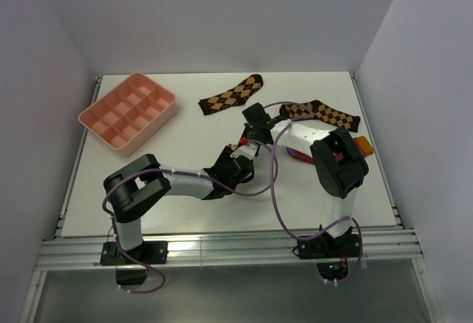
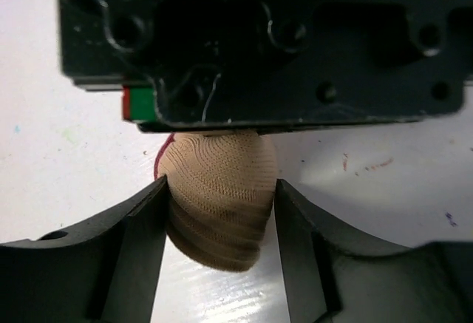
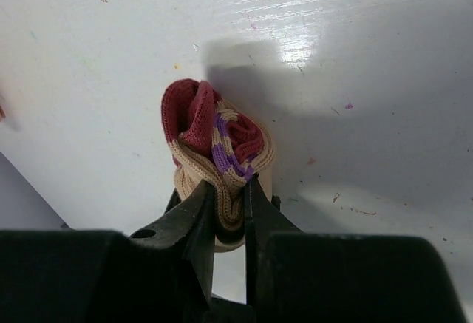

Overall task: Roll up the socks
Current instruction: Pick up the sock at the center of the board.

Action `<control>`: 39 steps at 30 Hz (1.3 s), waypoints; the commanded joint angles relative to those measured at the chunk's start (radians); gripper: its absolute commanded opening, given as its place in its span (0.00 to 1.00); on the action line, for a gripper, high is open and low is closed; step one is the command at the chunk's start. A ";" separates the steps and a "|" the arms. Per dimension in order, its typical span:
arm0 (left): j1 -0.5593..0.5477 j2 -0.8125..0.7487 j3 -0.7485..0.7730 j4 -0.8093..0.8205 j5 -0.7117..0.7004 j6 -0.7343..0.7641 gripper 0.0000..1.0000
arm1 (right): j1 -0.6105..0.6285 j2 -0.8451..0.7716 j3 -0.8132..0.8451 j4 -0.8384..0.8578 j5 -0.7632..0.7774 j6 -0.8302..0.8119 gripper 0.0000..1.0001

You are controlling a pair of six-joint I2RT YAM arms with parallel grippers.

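Observation:
The tan sock (image 2: pixel 218 190) is wound into a tight roll standing on the white table. My left gripper (image 2: pixel 222 183) is closing on it, one finger at each side. From the opposite side, my right gripper (image 3: pixel 228 186) is shut on the roll's cuff (image 3: pixel 233 160), which is tan with maroon and purple stripes, and maroon fabric (image 3: pixel 194 112) bulges above it. From above, both grippers meet at the table's middle (image 1: pixel 240 149), hiding most of the roll. The crimson sock (image 1: pixel 299 153) with its orange cuff (image 1: pixel 363 146) lies flat, partly under the right arm.
A pink compartment tray (image 1: pixel 129 110) sits at the back left. Two dark brown argyle socks lie at the back, one in the centre (image 1: pixel 231 94) and one on the right (image 1: pixel 329 114). The right gripper's black body (image 2: pixel 281 42) fills the top of the left wrist view.

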 commanded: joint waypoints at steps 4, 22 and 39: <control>0.007 0.094 0.031 -0.095 0.020 -0.071 0.52 | 0.013 0.019 0.015 -0.046 -0.050 -0.023 0.03; 0.189 -0.015 -0.027 -0.262 0.325 -0.280 0.18 | -0.045 -0.082 0.084 -0.080 -0.016 -0.022 0.64; 0.334 -0.081 -0.023 -0.413 0.525 -0.367 0.04 | -0.295 -0.347 -0.140 -0.085 0.066 -0.110 0.82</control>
